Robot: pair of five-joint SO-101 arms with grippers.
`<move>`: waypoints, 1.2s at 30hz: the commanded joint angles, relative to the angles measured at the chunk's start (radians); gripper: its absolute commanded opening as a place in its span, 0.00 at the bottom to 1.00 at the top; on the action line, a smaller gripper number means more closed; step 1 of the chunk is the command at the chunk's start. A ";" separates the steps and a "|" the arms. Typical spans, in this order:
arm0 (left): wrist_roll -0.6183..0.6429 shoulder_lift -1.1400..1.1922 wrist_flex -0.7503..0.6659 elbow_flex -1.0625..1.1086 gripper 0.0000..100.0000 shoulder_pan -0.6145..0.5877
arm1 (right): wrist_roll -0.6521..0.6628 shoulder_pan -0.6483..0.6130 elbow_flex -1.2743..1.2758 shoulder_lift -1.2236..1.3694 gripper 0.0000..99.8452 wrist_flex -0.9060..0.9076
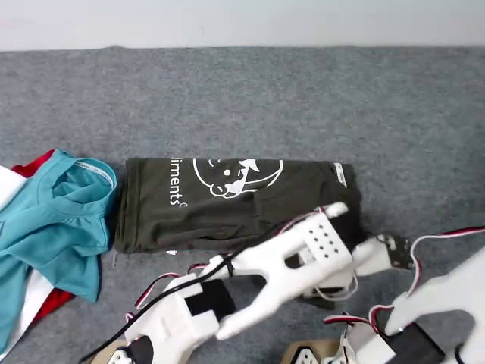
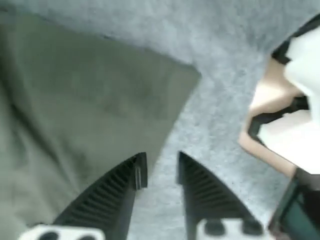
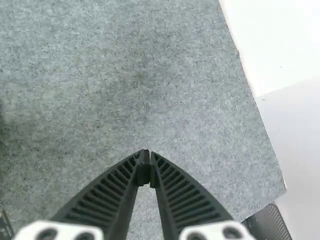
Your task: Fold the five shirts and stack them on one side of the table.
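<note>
Teal crumpled cotton shirt point(image 1: 64, 212) heaped over red shirt point(image 1: 35, 164) and white shirt point(image 1: 7, 186), far left, unfolded; pile count unclear. Dark olive printed shirt point(image 1: 227, 201) mid-table, part-folded. Left gripper point(image 2: 160, 167) slightly open, straddling its edge: pinch all layers, fold squarely. Right gripper point(image 3: 145, 167) closed over bare grey felt table cover point(image 3: 125, 75).

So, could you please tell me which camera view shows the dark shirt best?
The high view: the dark shirt lies folded there nearly whole, white print up, one corner behind an arm. The left wrist view catches a corner of it beside the open left gripper. The right wrist view faces the grey mat.
</note>
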 commanded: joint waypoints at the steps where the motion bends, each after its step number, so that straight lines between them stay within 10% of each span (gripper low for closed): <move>1: 0.040 -0.029 0.026 0.007 0.16 0.025 | 0.003 0.004 -0.026 -0.038 0.01 0.039; 20: 0.038 0.175 -0.138 0.002 0.06 -0.008 | 0.009 0.007 -0.026 -0.047 0.01 0.041; 36: 0.034 0.153 0.028 -0.308 0.00 -0.044 | 0.011 0.007 -0.026 -0.047 0.01 0.041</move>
